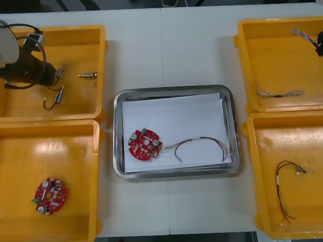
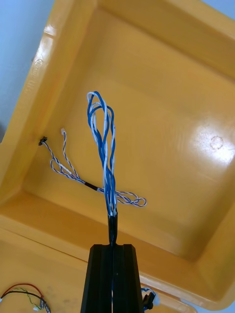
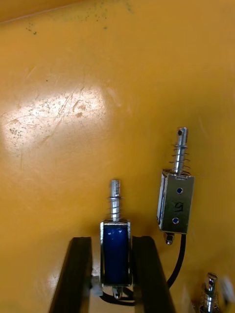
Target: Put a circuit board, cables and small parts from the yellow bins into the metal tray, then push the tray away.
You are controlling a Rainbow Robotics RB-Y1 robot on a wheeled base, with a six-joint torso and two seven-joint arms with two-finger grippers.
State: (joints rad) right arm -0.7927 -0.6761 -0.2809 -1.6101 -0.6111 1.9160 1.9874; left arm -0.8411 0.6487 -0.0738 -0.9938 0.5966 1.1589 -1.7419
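The metal tray (image 1: 171, 91) lies bare from ten round to two o'clock. A circuit board (image 1: 145, 144) blocks its eight o'clock, a black cable (image 1: 205, 138) its four.

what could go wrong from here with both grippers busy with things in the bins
1. The right gripper pinches the blue and white cable only at its thin black sleeve, so the long loop could slip free or snag the yellow bin wall.
2. The left gripper is open around a small metal part; the neighbouring part lies close, its black lead running toward the fingers, and may get dragged along.
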